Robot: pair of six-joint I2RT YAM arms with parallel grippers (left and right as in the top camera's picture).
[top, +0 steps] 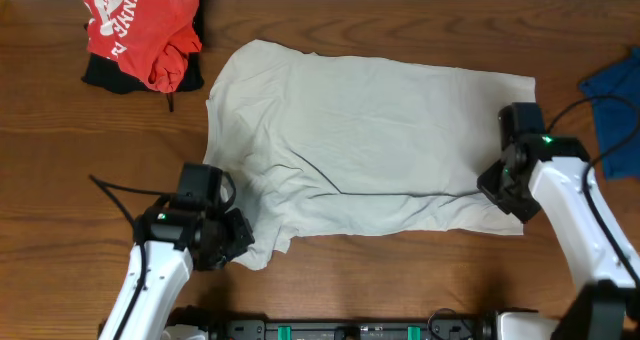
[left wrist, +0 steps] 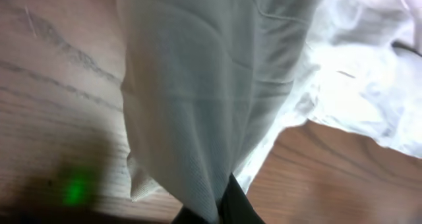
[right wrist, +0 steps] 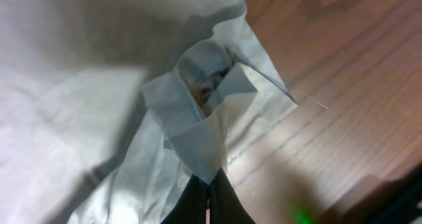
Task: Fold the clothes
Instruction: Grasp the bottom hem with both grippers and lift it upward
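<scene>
The clothes, one pale beige shirt (top: 360,140), lie spread and wrinkled across the middle of the wooden table. My left gripper (top: 238,236) sits at the shirt's near left corner. In the left wrist view its black fingers (left wrist: 239,209) are shut on a hanging fold of the shirt (left wrist: 198,99). At the shirt's near right corner is my right gripper (top: 497,184). The right wrist view shows its fingers (right wrist: 227,207) pinched together on a bunched tip of the fabric (right wrist: 198,145).
A red garment with white lettering (top: 140,30) lies on a black cloth at the back left. A blue cloth (top: 615,100) lies at the right edge. Thin cables run from both arms over the table (top: 60,160).
</scene>
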